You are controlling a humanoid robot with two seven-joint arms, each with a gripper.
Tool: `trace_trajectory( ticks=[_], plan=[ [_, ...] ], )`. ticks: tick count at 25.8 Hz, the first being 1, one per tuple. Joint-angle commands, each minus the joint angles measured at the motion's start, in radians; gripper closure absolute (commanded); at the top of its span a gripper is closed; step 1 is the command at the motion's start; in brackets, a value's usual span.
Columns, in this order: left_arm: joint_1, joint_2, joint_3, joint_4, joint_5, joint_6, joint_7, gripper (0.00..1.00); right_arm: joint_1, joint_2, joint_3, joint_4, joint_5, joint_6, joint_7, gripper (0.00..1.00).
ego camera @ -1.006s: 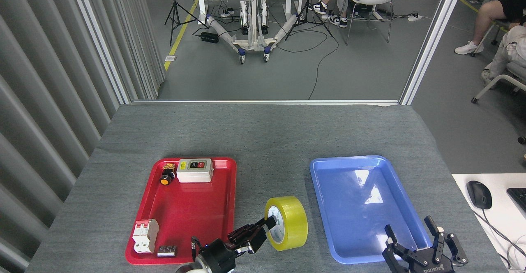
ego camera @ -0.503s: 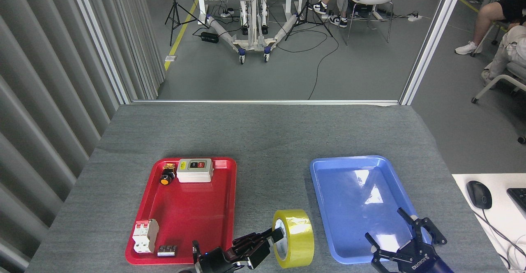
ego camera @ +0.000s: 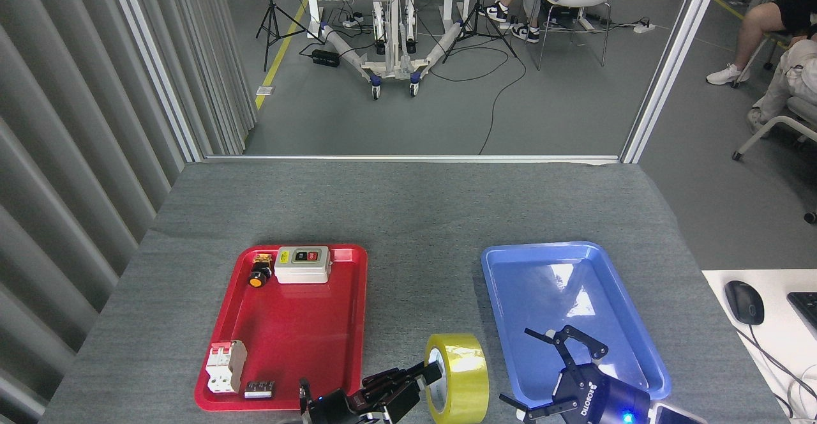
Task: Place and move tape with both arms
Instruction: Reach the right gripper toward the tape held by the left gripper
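The yellow tape [ego camera: 464,378] is held in the air on edge between the two trays, near the table's front edge, with its white core facing left. My left gripper [ego camera: 426,380] comes in from the bottom and is shut on the tape's wall, with one finger [ego camera: 433,370] reaching into the core. My right gripper [ego camera: 516,366] hangs over the near left corner of the blue tray [ego camera: 510,264], just right of the tape. It is open, its fingers spread wide towards the roll and not touching it.
The red tray [ego camera: 290,334] at the left holds a white switch box [ego camera: 302,264], an orange button [ego camera: 258,277], a white and red breaker [ego camera: 226,365] and a small black part [ego camera: 260,388]. A mouse [ego camera: 743,301] lies on a white desk at the right. People sit beyond the table.
My left gripper has carried the tape a little right and towards the front edge. My right gripper has swung left across the blue tray, turning its open fingers towards the roll.
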Motion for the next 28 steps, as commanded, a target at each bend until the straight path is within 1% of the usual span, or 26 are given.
trace_trajectory(
  ticks=[1, 5, 8, 12, 14, 21, 23, 25, 28],
  plan=[
    [0.0, 0.001, 0.0, 0.0, 0.0, 0.0, 0.0, 1.0, -0.038, -0.001, 0.0, -0.005, 0.037, -0.024, -0.014, 0.0],
    [-0.006, 0.001, 0.0, 0.009, 0.0, 0.0, 0.0, 1.0, -0.041, -0.01, 0.014, -0.008, 0.041, -0.033, -0.028, 0.0],
    [-0.004, 0.002, 0.0, 0.011, 0.0, 0.0, 0.0, 1.0, -0.073, -0.004, 0.024, -0.014, 0.041, -0.033, -0.03, 0.0],
    [-0.008, 0.007, 0.0, 0.011, 0.002, 0.0, 0.0, 1.0, -0.142, 0.024, 0.089, -0.013, 0.041, -0.031, -0.028, 0.0],
    [-0.008, 0.007, 0.001, 0.011, 0.002, 0.0, 0.0, 1.0, -0.159, 0.028, 0.112, -0.014, 0.041, -0.031, -0.028, 0.0],
    [0.0, 0.007, 0.001, 0.009, 0.002, 0.0, 0.0, 1.0, -0.161, 0.024, 0.124, -0.036, 0.041, -0.025, -0.028, 0.01],
    [0.002, 0.007, 0.0, 0.009, 0.0, 0.0, 0.0, 1.0, -0.162, 0.022, 0.124, -0.036, 0.041, -0.021, -0.027, 0.02],
    [0.002, 0.007, 0.0, 0.005, 0.0, 0.0, 0.0, 1.0, -0.162, 0.024, 0.126, -0.036, 0.041, -0.019, -0.027, 0.06],
    [0.002, 0.007, 0.0, 0.003, 0.0, 0.0, 0.0, 1.0, -0.162, 0.03, 0.135, -0.034, 0.041, -0.025, -0.027, 0.15]
  ],
)
